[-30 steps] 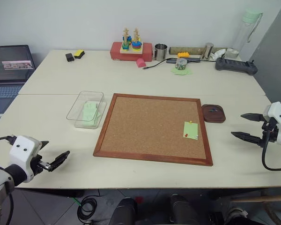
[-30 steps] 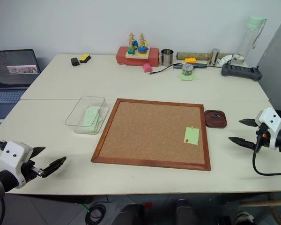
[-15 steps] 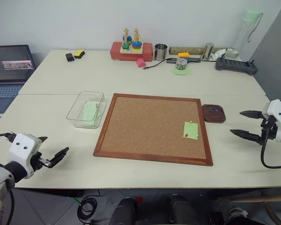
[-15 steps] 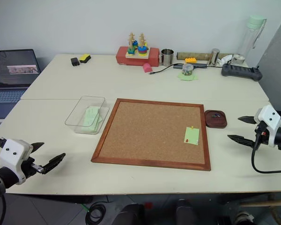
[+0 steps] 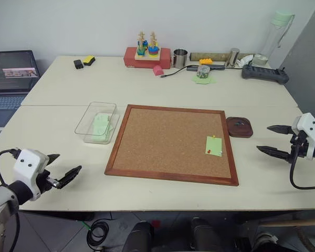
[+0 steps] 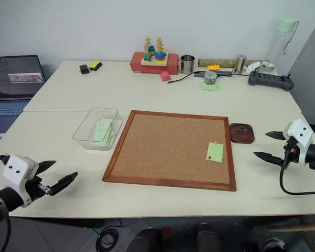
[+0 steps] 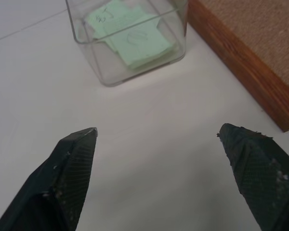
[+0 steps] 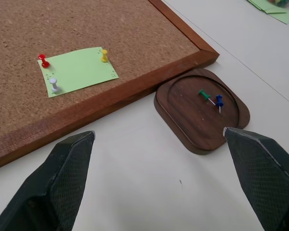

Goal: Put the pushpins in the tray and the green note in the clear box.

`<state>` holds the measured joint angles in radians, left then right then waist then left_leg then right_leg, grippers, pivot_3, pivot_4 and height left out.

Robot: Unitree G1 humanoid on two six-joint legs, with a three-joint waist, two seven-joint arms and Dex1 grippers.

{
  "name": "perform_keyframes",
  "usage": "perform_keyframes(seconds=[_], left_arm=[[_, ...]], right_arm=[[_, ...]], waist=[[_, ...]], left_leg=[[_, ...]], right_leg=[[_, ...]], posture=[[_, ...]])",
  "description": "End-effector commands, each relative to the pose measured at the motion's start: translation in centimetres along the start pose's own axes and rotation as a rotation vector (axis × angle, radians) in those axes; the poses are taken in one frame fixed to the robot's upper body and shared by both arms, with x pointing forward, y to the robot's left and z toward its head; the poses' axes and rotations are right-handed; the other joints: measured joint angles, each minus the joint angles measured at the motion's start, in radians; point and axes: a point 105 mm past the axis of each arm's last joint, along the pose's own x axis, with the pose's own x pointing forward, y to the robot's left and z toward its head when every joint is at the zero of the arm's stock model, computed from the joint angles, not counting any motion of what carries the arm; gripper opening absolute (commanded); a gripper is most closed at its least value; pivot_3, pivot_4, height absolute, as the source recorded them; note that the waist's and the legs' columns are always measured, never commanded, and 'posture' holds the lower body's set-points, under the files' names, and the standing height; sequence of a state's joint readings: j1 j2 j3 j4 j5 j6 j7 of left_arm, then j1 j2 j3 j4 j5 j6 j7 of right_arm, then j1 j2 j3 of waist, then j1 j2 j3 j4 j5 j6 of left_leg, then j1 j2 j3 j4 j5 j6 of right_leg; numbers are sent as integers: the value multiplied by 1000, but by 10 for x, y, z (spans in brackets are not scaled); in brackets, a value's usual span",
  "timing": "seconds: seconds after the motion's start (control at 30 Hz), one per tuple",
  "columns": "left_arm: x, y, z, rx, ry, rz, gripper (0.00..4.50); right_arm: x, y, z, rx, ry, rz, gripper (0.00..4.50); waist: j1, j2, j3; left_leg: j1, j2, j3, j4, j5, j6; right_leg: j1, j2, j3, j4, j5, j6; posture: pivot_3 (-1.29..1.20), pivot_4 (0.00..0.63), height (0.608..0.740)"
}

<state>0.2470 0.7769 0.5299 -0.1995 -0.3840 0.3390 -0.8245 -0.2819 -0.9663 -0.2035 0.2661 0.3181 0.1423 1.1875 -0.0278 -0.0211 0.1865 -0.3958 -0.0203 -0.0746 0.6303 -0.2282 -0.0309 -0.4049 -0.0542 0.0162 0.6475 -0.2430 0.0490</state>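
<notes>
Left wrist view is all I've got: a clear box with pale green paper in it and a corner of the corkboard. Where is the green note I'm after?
Observer: The green note is pinned on the corkboard, close to the board's right edge.
Operator: How many pins hold it?
Observer: Three: a red pin, a yellow pin and a white pin.
Operator: And the tray?
Observer: The tray sits on the table just off the board's right edge, with a green pin and a blue pin lying in it.
</notes>
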Motion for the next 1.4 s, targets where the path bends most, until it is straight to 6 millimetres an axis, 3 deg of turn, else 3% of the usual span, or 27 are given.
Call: perform_keyframes(seconds=[0.03,0.23,0.57,0.7,0.97,1.17,1.4], left_arm=[[6,-10,21,52,-35,-77,3294],[34,-40,49,103,-94,-235,2182],[105,-108,97,106,-260,-480,32],[128,-131,102,96,-287,-537,32],[165,-159,75,37,-233,-594,32],[178,-164,54,54,-165,-596,32],[176,-167,47,59,-153,-610,32]], right_arm=[[-3,1,14,-31,-42,-12,4500],[1,13,24,-33,-79,10,4500],[9,38,48,24,-160,31,4500],[19,43,53,34,-171,46,4500],[65,43,55,74,-179,70,4500],[101,36,47,139,-133,83,4500],[118,26,36,156,-110,86,4500]], waist=[[0,0,0],[1,0,0],[5,0,0],[3,0,0],[-3,0,0],[0,0,0],[1,1,-1]], left_leg=[[0,0,0,0,0,0],[0,0,0,0,0,0],[0,-2,-1,1,0,0],[-1,-3,-1,3,0,0],[0,-3,0,3,0,0],[-2,-3,-2,7,0,0],[-2,-3,-2,12,0,0]], right_leg=[[0,0,0,0,0,0],[0,0,0,1,1,0],[1,1,0,1,4,-2],[1,1,0,1,4,-1],[0,4,0,2,4,-1],[1,4,0,2,6,-2],[2,4,1,3,8,0]], posture=[[0,150,740],[0,150,740],[0,150,740],[0,150,740],[0,150,740],[0,150,740],[0,150,740]])
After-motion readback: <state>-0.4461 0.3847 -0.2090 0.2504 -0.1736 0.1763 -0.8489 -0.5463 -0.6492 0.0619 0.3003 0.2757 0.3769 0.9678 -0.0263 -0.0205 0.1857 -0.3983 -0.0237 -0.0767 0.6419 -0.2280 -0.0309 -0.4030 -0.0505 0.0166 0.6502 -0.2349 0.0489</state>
